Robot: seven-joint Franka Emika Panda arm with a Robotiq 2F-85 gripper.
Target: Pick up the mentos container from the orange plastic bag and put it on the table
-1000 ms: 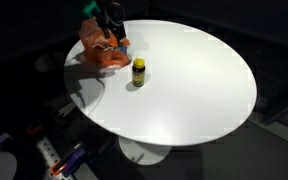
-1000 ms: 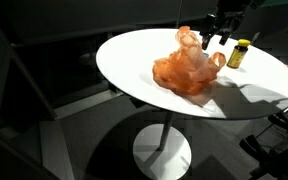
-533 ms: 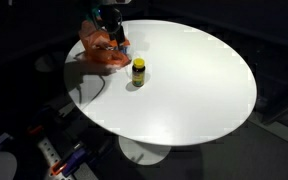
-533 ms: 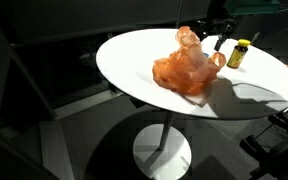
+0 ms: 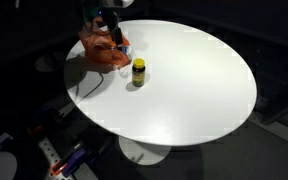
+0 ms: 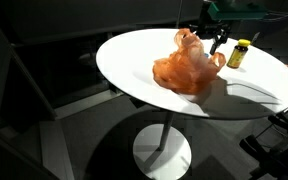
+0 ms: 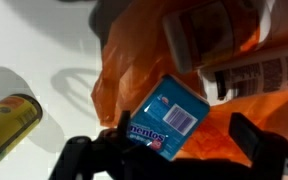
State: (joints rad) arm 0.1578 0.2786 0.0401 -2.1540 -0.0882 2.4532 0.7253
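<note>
The gripper (image 7: 169, 152) has its fingers (image 7: 256, 140) spread wide and pinching nothing, and between them one blue mentos container (image 7: 169, 115) lies in the open orange plastic bag (image 7: 124, 65), two white labelled bottles (image 7: 199, 35) lying just beyond it in the same bag, while one yellow-and-dark bottle (image 7: 9, 120) lies well outside the fingers on the white table (image 7: 44, 40).

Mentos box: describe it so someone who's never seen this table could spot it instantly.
On the round white table, an orange bag sits near the edge. In its opening lies the mentos box: the only blue, flat-sided thing, with a barcode, while the bottles beside it have white labels.
</note>
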